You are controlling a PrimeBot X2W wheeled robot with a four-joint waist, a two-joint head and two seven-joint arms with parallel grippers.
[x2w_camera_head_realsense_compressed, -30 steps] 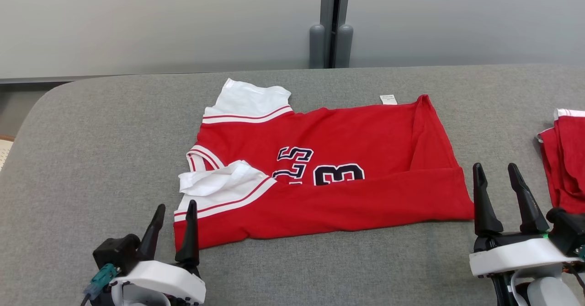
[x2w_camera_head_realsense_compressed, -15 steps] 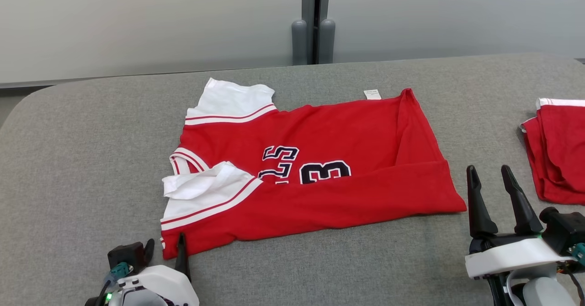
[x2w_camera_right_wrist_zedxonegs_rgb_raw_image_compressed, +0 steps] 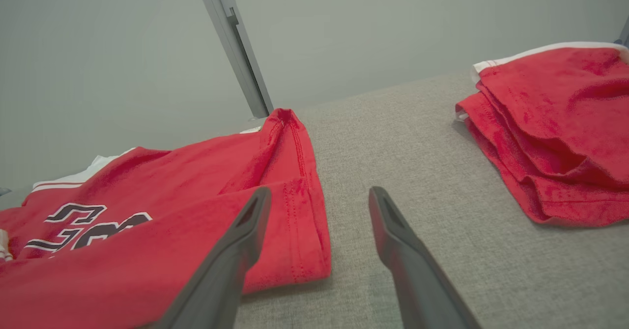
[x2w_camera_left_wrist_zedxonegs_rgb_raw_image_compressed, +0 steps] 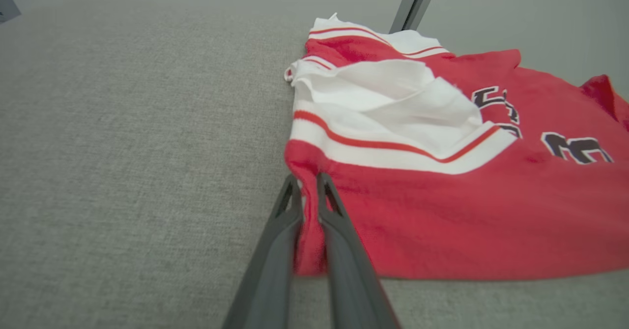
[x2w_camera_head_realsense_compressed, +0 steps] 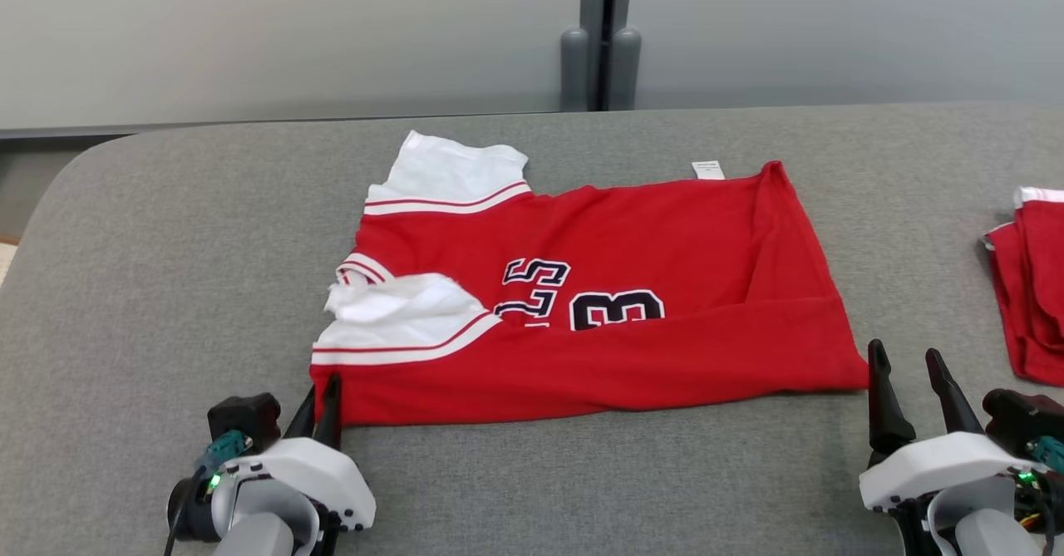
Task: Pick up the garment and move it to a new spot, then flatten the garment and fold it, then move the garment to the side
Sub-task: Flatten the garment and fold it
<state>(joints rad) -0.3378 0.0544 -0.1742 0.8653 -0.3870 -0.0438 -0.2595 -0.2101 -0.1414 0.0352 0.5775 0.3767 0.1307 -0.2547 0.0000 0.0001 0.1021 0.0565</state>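
Since a second ago, your left gripper has gone from spread fingers to a pinch on the near-left corner of the garment — the left wrist view shows red cloth caught between its two fingers. Your right gripper remains wide apart just beside the near-right corner, holding nothing. (The head camera has shifted, so disregard the apparent slide of the scene.) The garment lies mid-way across the grey table, spread flat with its near edge already turned over; a second red bundle sits well apart to the right.

Judgement: folding is in hand, with one corner secured. Next you need the right fingers closed on the hem corner — then lift both corners level, or the fold will skew.
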